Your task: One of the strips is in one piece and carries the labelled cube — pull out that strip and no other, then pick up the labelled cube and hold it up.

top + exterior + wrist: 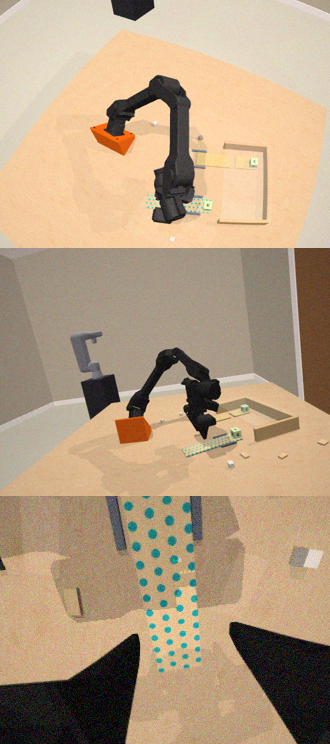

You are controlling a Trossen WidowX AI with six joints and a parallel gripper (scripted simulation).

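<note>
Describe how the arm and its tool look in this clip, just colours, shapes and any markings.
The arm is matt black all over, built of chunky, faceted links with rounded joints. It rises from an orange wedge-shaped base with small dark bolts on top. No cables or markings show. The tool is also black: two plain, flat fingers that taper to points.

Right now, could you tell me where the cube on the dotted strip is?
In the top view the cube sits on the dotted strip's far end, just outside the walled pen, right of the open gripper.
</note>
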